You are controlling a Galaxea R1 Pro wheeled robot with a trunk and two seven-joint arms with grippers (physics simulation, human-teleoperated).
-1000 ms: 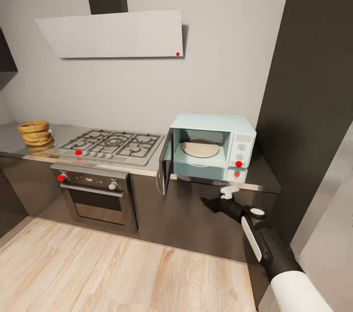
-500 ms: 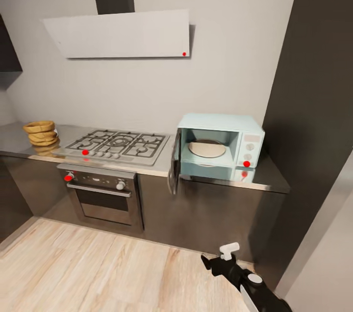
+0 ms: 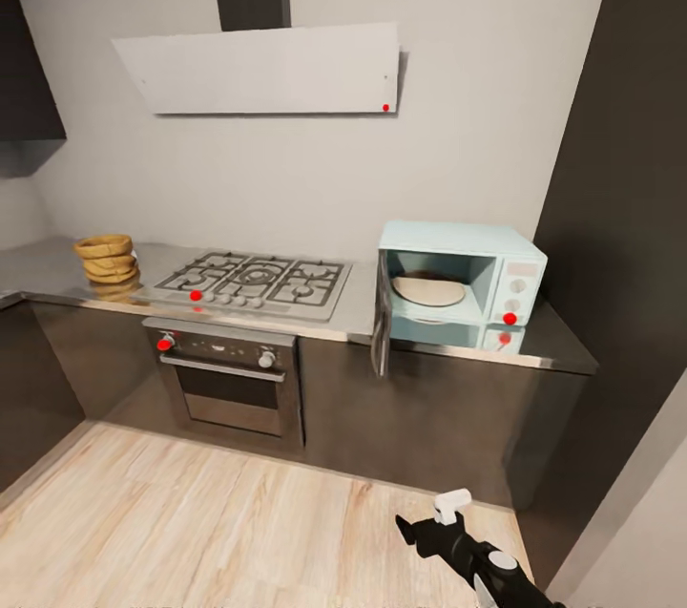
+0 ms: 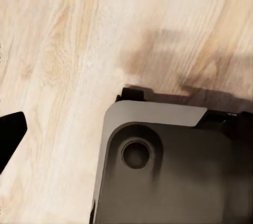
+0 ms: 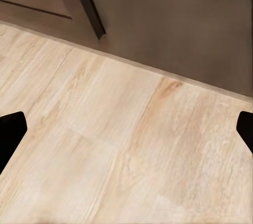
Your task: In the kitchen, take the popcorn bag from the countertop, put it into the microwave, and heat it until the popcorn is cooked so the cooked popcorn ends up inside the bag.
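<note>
The tan crumpled popcorn bag (image 3: pixel 107 257) stands at the left end of the grey steel countertop (image 3: pixel 361 304). The pale blue microwave (image 3: pixel 515 276) sits at the right end, its door (image 3: pixel 382 326) swung open and a round plate inside. No popcorn kernels can be seen. My right gripper (image 3: pixel 427 514) hangs low over the wooden floor, well below and in front of the microwave. In the right wrist view the right gripper (image 5: pixel 126 129) is open, its fingertips (image 5: pixel 10 129) wide apart over bare floor. One left fingertip (image 4: pixel 10 134) shows at the edge, over the floor.
A gas hob (image 3: pixel 253 283) lies between bag and microwave, with a steel built-in oven (image 3: pixel 229 379) below and a hood (image 3: pixel 262 69) above. A tall dark cabinet (image 3: pixel 620 207) stands right of the microwave. My grey base (image 4: pixel 168 166) sits on the plank floor (image 3: pixel 191 522).
The camera has turned left, so the kitchen shifted right in the picture. My right arm dropped from beside the microwave's front down toward the floor.
</note>
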